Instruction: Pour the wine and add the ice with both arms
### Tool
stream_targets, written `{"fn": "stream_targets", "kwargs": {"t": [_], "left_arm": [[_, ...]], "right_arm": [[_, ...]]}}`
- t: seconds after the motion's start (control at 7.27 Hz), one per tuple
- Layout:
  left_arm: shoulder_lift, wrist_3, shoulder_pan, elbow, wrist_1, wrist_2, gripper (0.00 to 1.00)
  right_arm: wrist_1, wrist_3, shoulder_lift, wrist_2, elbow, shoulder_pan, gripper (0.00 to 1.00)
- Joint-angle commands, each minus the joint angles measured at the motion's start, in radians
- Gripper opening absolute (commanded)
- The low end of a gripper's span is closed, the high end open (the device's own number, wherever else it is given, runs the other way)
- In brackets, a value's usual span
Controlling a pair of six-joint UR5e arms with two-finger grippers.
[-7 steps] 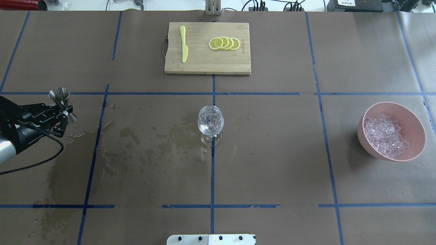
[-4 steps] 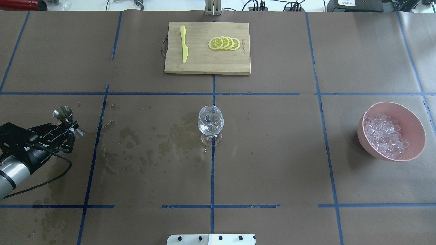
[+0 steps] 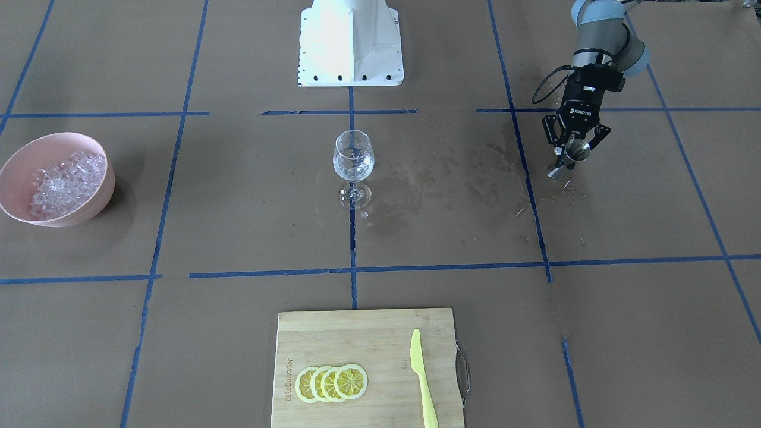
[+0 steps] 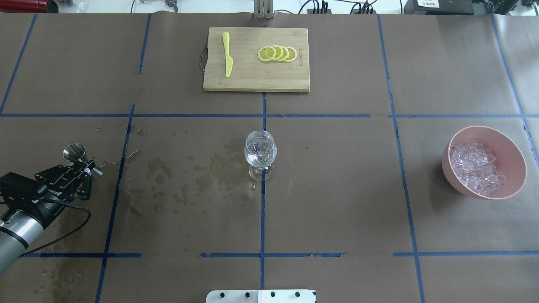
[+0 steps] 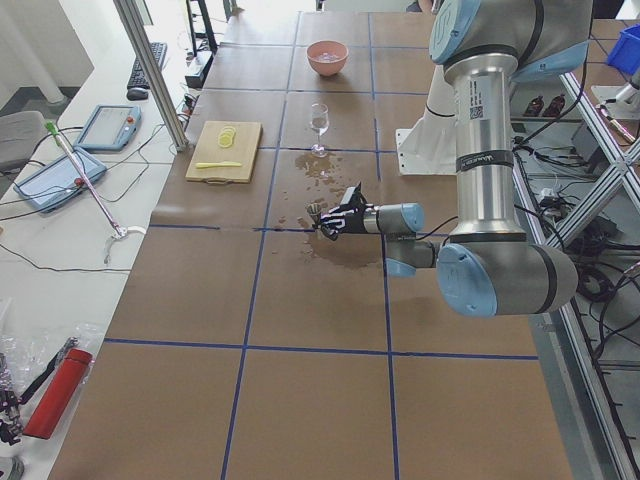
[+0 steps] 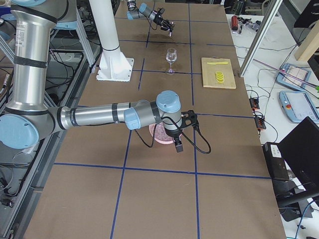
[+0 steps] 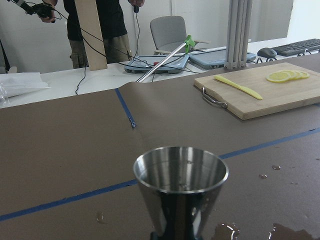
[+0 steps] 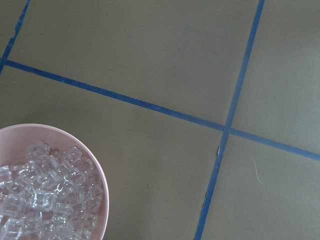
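Note:
My left gripper (image 4: 87, 168) is shut on a steel jigger (image 4: 78, 152) at the table's left side; the jigger (image 7: 180, 185) stands upright, low over wet paper. The stemmed glass (image 4: 260, 151) stands at the table's centre with clear liquid in it, well to the right of the jigger. The ice (image 4: 476, 168) lies heaped in a pink bowl (image 4: 516, 153) at the far right. My right gripper (image 6: 178, 145) hangs by the bowl's rim and shows only in the exterior right view, so I cannot tell its state. Its wrist camera looks down on the ice (image 8: 45, 200).
A wooden cutting board (image 4: 252, 80) with lemon slices (image 4: 277, 54) and a yellow knife (image 4: 227, 54) lies at the far middle. Wet patches (image 4: 189, 176) darken the paper between jigger and glass. The white base block (image 3: 351, 41) stands at the robot's edge.
My left gripper has carried the jigger back toward the robot's side of the table and lower. Glass, bowl and board have not moved.

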State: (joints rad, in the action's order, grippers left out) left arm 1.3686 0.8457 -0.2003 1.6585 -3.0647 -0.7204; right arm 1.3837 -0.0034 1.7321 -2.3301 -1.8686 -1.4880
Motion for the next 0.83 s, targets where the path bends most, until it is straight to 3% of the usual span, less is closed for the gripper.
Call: {"fn": "stream_targets", "kwargs": {"t": [0.0,0.69], "left_arm": [[0.038,0.018,0.035,-0.057,-0.034,0.059,0.0],[0.079,0.064,0.065,-0.127,-0.071,0.108,0.0]], "right_arm": [[0.0,0.0,0.0,0.0,0.0,0.0,1.0],[0.0,0.0,-0.005,0.0,0.003,0.0,1.0]]}}
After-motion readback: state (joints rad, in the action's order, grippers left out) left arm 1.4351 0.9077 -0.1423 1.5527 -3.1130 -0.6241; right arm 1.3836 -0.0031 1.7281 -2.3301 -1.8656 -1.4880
